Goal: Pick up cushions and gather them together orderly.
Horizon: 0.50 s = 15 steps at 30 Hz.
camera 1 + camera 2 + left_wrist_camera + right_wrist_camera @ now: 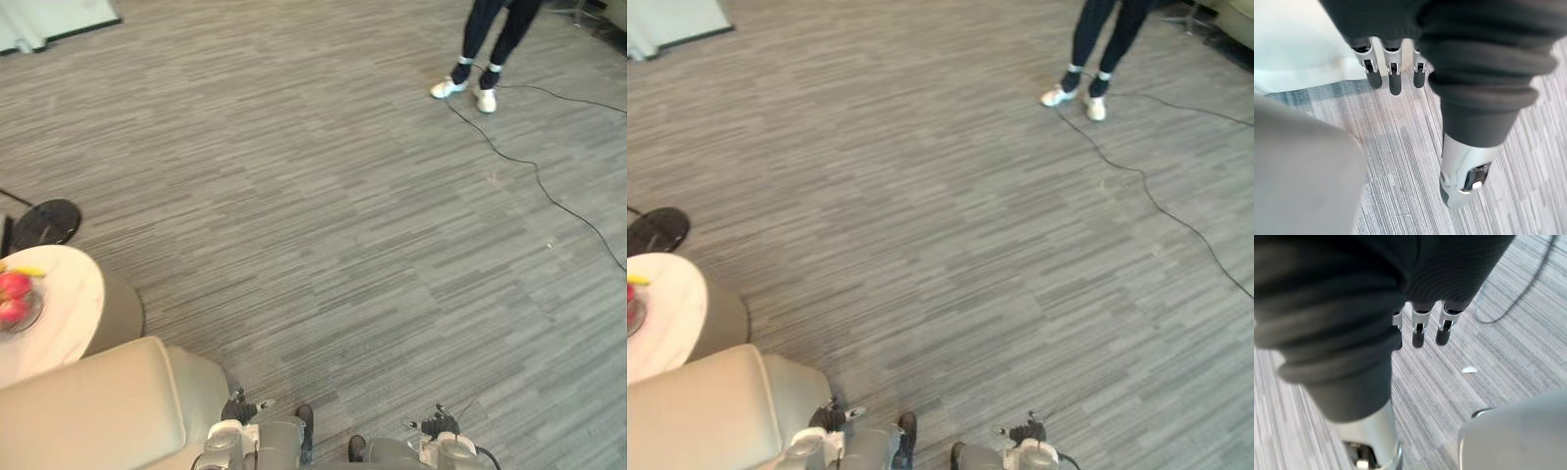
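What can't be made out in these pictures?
Person: left eye view, top edge cuts off all above the legs.
Beige padded shape: lower edge cuts it; cushion or seat, cannot tell.
Fruit on round table: left edge cuts it; kind unclear.
Black round base: what it bears lies off-frame.

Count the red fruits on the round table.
2. One red fruit lies beside the yellow piece; the other red fruit sits just nearer the robot, both in a bowl on the round table. The view's edge cuts the bowl, so more may be hidden.
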Available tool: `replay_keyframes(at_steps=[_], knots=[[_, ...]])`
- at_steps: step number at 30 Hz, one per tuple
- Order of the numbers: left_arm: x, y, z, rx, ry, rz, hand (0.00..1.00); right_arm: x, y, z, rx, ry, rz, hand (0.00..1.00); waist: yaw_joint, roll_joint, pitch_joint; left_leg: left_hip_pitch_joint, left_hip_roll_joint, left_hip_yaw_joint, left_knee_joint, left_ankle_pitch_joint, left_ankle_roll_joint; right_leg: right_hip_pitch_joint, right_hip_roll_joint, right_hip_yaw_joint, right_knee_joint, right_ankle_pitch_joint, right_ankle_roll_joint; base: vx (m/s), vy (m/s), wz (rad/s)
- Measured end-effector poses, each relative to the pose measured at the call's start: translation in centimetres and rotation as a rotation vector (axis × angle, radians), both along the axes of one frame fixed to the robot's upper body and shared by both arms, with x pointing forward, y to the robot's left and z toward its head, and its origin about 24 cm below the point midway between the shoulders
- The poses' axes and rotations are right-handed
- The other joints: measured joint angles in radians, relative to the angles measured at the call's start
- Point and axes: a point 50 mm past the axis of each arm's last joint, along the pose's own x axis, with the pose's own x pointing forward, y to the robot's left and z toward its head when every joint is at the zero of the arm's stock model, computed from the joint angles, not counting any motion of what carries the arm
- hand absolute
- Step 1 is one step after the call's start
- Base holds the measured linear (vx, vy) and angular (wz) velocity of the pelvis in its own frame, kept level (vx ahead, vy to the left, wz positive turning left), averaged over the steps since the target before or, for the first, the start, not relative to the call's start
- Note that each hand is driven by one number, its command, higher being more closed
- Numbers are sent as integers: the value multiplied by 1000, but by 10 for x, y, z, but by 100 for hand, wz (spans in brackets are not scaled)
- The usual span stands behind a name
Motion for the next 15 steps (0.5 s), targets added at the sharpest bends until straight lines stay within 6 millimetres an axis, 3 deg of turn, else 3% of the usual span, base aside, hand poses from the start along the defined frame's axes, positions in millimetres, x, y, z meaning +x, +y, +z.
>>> replay_keyframes(at_steps=[4, 5, 7, 10, 12, 13, 14, 15], knots=[[-2, 1, -1, 1, 15, -7, 0, 3, 4, 0, 15, -6, -5, 0, 1, -7, -10, 66, 36, 104, -62, 0, 1, 1, -85, -197, -100, 14, -17, 136, -29, -82], [-1, 0, -1, 9, 19, -40, 0, 7, 6, -1, 25, -2, -2, 0, 0, -8, -10, 69, 63, 142, -79, 0, 0, -15, -97, -219, -247, 81, -15, 126, -134, -95], [0, -1, -2, 10, 25, -55, 0, 11, 6, 0, 26, -6, -1, 0, -1, 2, -5, 80, 96, 163, -103, -5, -10, -50, -99, -239, -277, 153, 2, 83, -183, -100], [6, -1, -1, 17, 37, -86, 0, 30, 0, 8, 11, -53, 4, 0, -4, 40, 21, 132, 204, 229, -142, -15, -80, -171, -116, -330, -237, 196, 8, 105, -233, -96], [1, 2, -3, 27, 55, -89, 0, 25, -3, 6, 3, -42, 0, 0, -14, 23, 26, 199, 222, 259, -165, -14, -116, -199, -165, -356, -265, 273, 8, 262, -352, -40], [-1, 5, -3, 34, 59, -87, 0, 17, -3, 4, 3, -22, -3, 0, -20, -8, 22, 242, 217, 263, -171, -29, -153, -202, -202, -353, -262, 310, 13, 316, -430, -30], [-2, 4, -3, 28, 61, -87, 0, 19, -12, 6, -13, -33, -16, 0, -28, 12, 15, 279, 262, 262, -172, -42, -182, -236, -173, -354, -128, 256, -2, 313, -437, -34], [-4, 2, -4, 25, 66, -88, 0, 20, -15, 7, -20, -37, -14, 0, -28, 20, 1, 273, 276, 257, -157, -40, -182, -271, -165, -351, -69, 200, -4, 299, -432, -44]])
